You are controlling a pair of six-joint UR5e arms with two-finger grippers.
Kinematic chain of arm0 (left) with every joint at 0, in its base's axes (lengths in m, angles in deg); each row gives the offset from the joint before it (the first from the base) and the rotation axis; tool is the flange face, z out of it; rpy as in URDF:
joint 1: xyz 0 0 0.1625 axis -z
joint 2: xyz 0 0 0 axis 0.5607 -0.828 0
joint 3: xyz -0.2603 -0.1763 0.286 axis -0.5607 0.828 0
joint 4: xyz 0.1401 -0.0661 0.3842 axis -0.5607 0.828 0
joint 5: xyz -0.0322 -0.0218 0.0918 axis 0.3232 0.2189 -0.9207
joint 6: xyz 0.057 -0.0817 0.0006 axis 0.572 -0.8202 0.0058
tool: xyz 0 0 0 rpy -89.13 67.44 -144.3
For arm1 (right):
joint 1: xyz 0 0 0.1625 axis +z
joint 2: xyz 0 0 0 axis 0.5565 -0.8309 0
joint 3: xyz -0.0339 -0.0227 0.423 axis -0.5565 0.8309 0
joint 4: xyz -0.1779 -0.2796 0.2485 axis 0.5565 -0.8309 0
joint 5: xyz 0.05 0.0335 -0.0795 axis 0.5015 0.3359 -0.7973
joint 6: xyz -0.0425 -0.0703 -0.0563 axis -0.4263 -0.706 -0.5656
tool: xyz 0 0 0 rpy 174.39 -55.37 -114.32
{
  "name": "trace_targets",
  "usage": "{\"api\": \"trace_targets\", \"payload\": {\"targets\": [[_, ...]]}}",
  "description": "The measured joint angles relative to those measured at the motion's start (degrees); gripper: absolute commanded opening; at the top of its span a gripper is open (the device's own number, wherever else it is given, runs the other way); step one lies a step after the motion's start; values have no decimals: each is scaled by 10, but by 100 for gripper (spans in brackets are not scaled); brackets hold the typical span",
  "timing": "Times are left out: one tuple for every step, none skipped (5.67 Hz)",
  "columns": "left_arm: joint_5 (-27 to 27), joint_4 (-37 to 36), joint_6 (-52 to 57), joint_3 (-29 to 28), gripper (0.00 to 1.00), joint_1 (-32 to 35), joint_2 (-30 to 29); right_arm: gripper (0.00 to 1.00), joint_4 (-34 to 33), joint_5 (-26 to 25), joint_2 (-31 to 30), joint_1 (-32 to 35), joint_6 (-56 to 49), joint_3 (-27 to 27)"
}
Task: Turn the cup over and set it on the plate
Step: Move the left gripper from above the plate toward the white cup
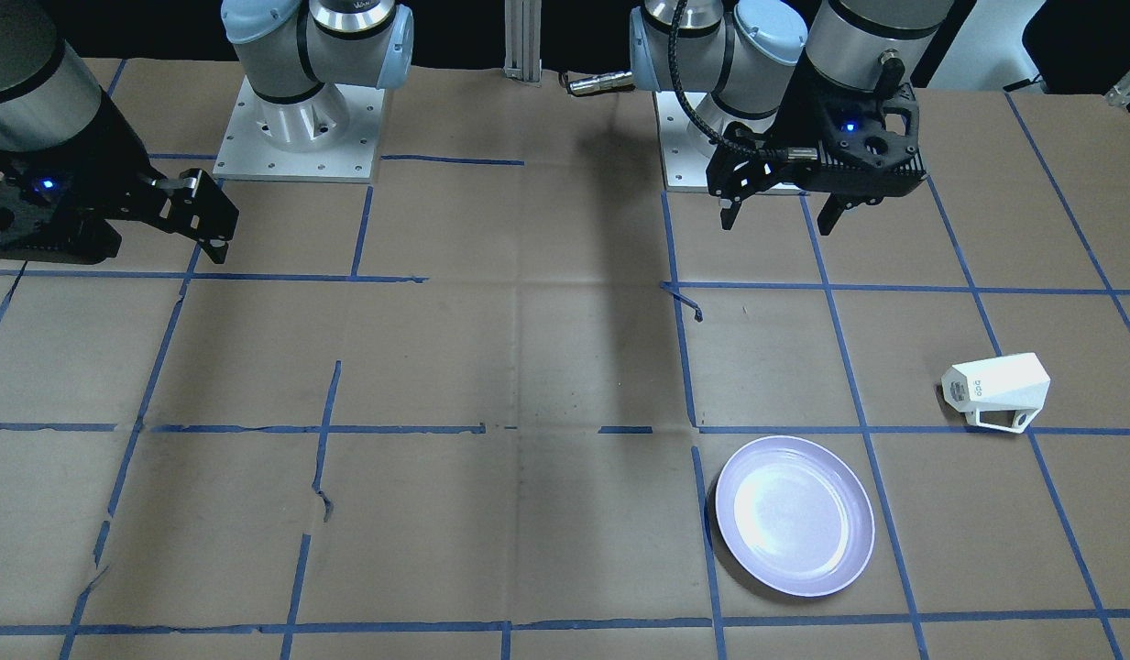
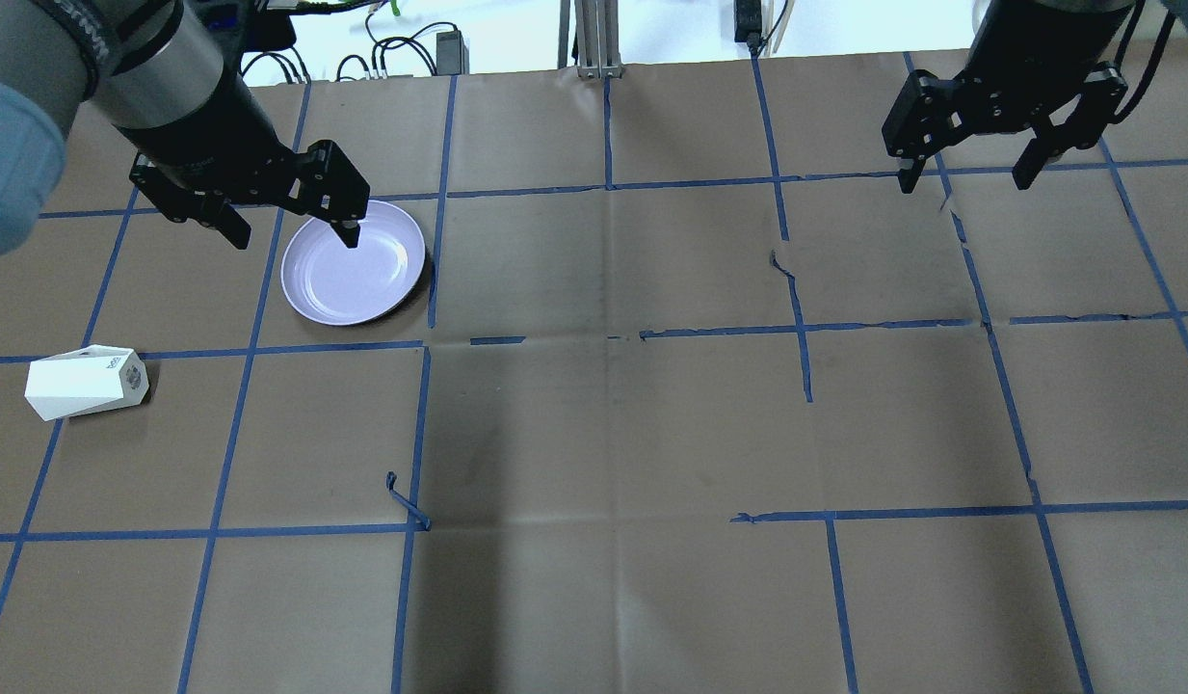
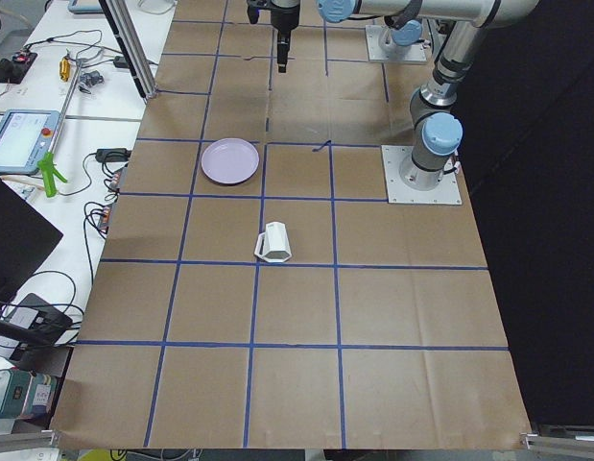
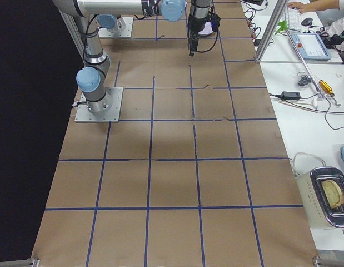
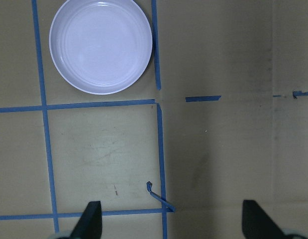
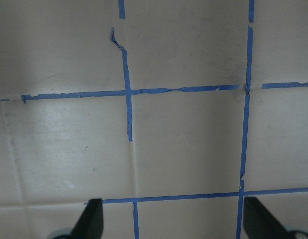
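The white faceted cup [image 1: 995, 390] lies on its side on the brown paper, handle toward the operators' side; it also shows in the overhead view [image 2: 85, 383] and the exterior left view [image 3: 274, 242]. The pale lavender plate [image 1: 794, 515] [image 2: 355, 262] [image 5: 100, 46] lies empty, about one grid square from the cup. My left gripper [image 2: 295, 239] [image 1: 777, 220] hangs open and empty above the table near the plate's edge, well apart from the cup. My right gripper [image 2: 963, 183] [image 6: 173, 219] is open and empty over the far right of the table.
Blue tape lines grid the brown paper, with a peeled curl of tape [image 2: 406, 501]. The arm base plates [image 1: 299, 137] stand on the robot's side. An aluminium post [image 2: 594, 39] stands at the table's far edge. A bench with devices and cables [image 3: 47, 144] runs along that edge.
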Motion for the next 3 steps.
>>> {"api": "trace_targets", "payload": {"targets": [[-2, 0, 2, 0, 98, -2, 0, 100, 0, 0, 0, 0, 0, 0], [-6, 2, 7, -1, 98, -12, 0, 100, 0, 0, 0, 0, 0, 0], [-7, 11, 19, -2, 98, -45, 3, 100, 0, 0, 0, 0, 0, 0]]}}
